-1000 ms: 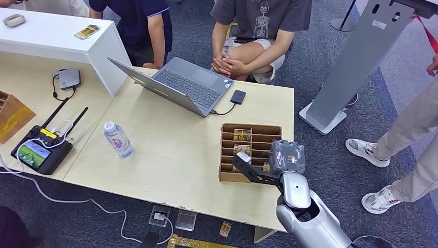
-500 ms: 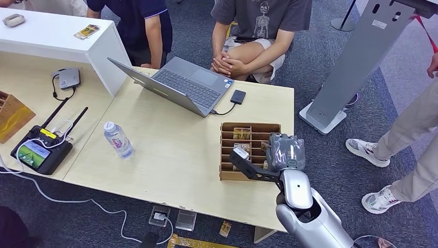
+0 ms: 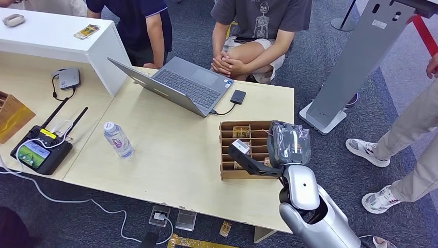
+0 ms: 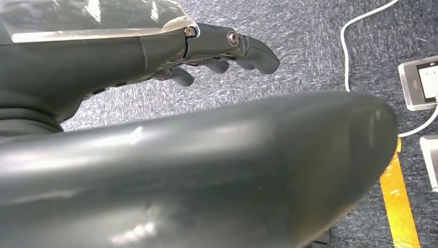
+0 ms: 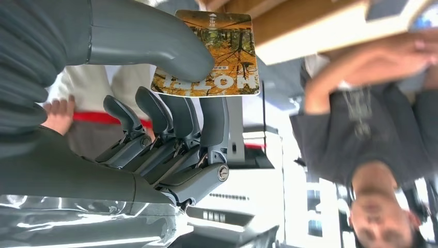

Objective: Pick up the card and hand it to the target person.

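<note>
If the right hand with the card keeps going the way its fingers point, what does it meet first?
Probably the seated person across the table; the right hand holds the card above the wooden organizer. Depth is unclear.

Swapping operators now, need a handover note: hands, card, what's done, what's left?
Right hand: pinches the card between thumb and fingers, above the wooden card rack on the table.
Left hand: holds nothing, hanging over the floor.
Done: card picked, out of the rack.
Left: hand it over. The seated person behind the laptop is nearest; which person is the target I cannot tell.
</note>
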